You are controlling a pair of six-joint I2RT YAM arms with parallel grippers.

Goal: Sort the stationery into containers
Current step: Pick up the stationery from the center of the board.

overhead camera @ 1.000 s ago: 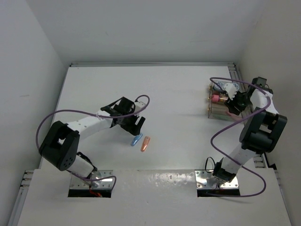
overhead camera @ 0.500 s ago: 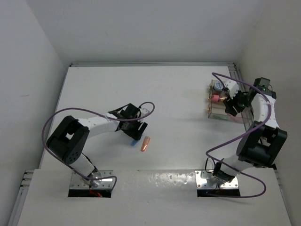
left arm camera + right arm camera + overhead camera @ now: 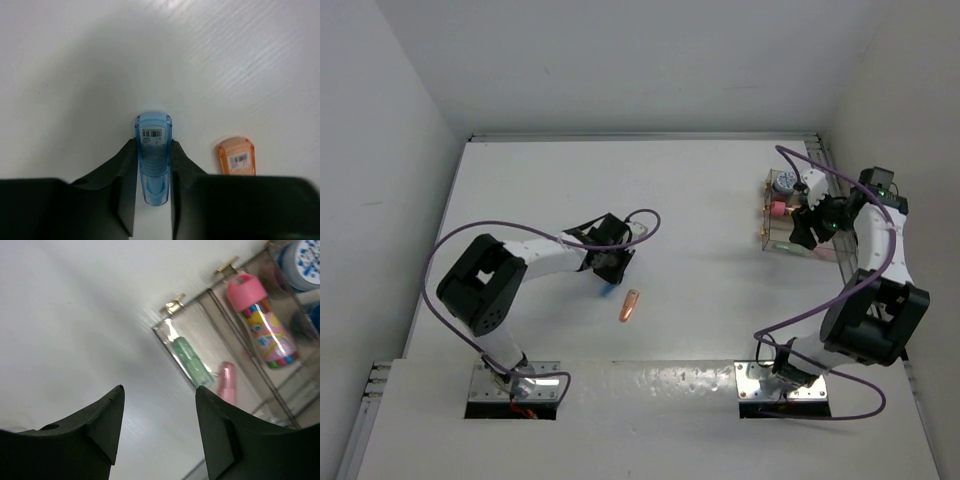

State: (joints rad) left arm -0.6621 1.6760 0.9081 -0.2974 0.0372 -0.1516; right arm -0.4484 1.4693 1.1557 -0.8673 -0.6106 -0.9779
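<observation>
On the white table (image 3: 720, 320), from above, the left gripper (image 3: 611, 272) sat beside the orange capsule (image 3: 629, 305); its wrist view showed jaws pinching the blue capsule (image 3: 153, 155) by its flanks, likely light, stiff and slick; the right gripper (image 3: 159, 392) gaped empty near the clear box (image 3: 186, 304).

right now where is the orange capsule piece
In the top view the orange capsule lies on the table, left of centre toward the near edge, just right of the blue capsule held in the left gripper, not touching it.
</observation>
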